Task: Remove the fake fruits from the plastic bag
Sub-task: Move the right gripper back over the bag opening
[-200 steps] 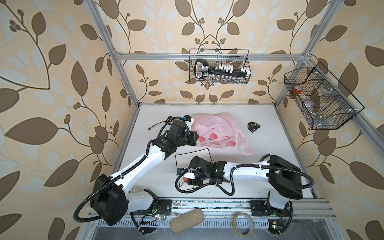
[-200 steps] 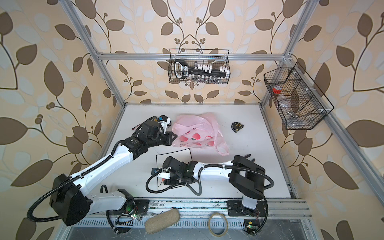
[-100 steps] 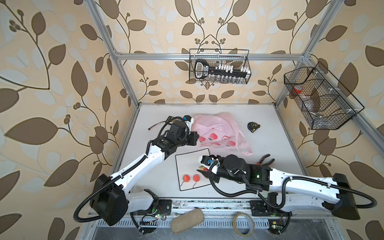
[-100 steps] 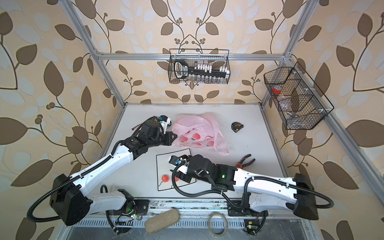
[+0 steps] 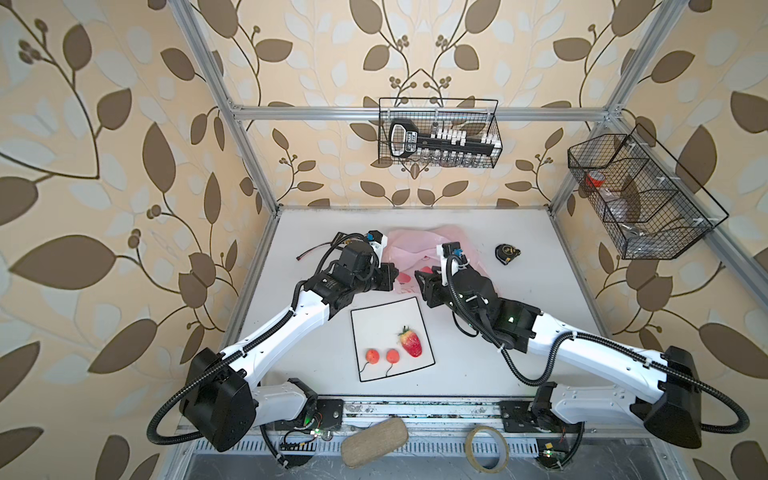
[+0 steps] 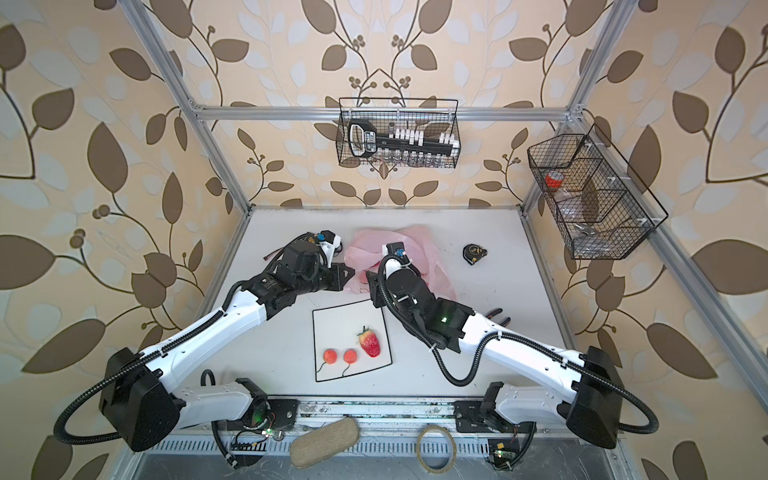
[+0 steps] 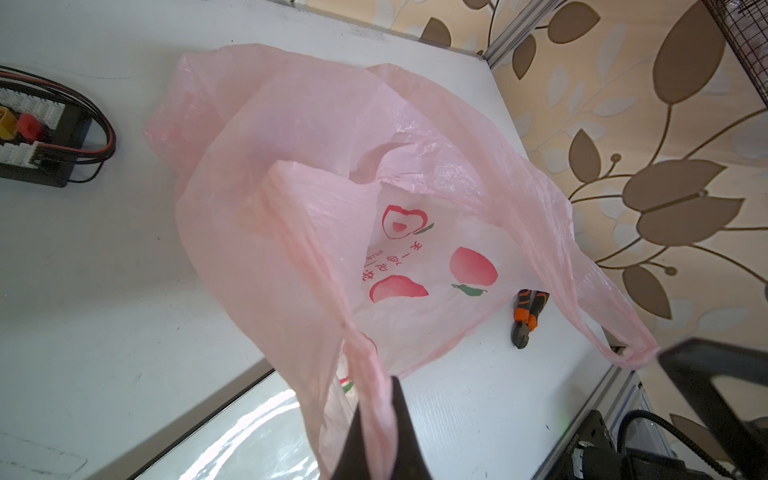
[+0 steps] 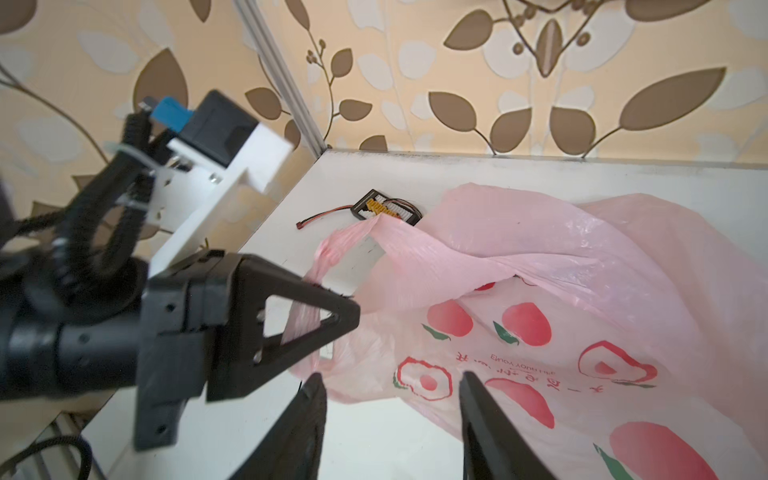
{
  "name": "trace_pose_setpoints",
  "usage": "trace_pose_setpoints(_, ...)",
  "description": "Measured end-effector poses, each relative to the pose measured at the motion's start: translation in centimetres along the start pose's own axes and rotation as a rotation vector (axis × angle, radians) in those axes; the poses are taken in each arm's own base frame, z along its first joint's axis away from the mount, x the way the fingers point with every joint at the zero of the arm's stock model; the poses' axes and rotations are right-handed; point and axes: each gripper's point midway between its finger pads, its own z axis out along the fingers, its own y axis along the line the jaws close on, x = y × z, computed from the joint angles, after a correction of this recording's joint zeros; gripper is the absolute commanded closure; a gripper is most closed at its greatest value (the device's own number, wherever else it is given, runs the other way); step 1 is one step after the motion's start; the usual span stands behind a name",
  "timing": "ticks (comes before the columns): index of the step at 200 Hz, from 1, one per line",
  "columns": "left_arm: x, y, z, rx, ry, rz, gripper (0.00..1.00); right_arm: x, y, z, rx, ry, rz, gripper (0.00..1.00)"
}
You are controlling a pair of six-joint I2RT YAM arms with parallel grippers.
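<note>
The left tool (image 8: 347, 316) was clamped on a handle of the plastic bag (image 5: 417, 243), upper middle of the frame. The right tool (image 8: 390, 380), jaws apart and empty, faced its mouth. Three fake fruits (image 5: 410, 341) lay on the mat (image 5: 382, 320). The next move was likely a reach inside.

Thin, crinkly translucent plastic bag (image 7: 299, 137); glossy fake fruits (image 5: 410, 343); smooth matt white table (image 5: 552, 282); black metal-wire basket (image 5: 457, 160).
</note>
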Motion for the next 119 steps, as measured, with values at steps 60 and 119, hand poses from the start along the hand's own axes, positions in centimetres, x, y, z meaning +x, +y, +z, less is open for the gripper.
trace_pose_setpoints(60,0.0,-0.1,-0.1,0.003,-0.002,0.001,1.0,3.1,-4.5,5.7,0.171,0.068,0.525,0.69)
trace_pose_setpoints(119,-0.2,-0.3,-0.6,0.008,-0.011,0.004,1.0,6.6,-2.6,10.8,0.192,0.168,0.778,0.71)
